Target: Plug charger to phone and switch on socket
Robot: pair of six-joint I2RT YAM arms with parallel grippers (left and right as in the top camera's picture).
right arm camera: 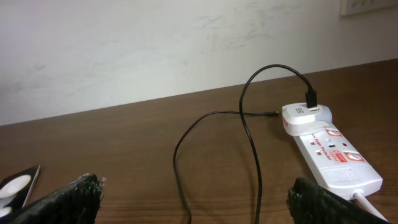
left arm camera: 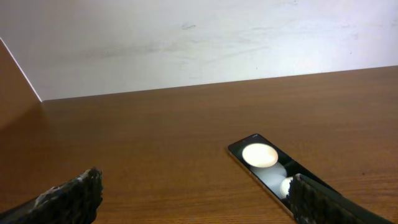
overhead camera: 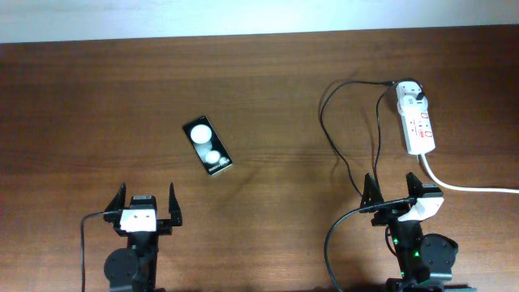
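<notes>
Two grippers spread wide, empty. Left gripper point(overhead camera: 147, 191) faces small black glossy phone point(overhead camera: 208, 146), centre-left, to steady it. Right gripper point(overhead camera: 390, 181) faces thin black charger cable point(overhead camera: 324, 122), plugged into white power-strip socket point(overhead camera: 417, 122) far right; tip seemingly loose.

Phones: 1 small black glossy rectangular smartphone point(overhead camera: 208, 147)
Sockets: 1 white elongated plastic power strip point(overhead camera: 418, 122)
Chargers: 1 long thin black cable point(overhead camera: 323, 122)
Cords: 1 thick white cord point(overhead camera: 470, 187)
Grippers: 2, left gripper point(overhead camera: 147, 191) and right gripper point(overhead camera: 389, 183)
</notes>
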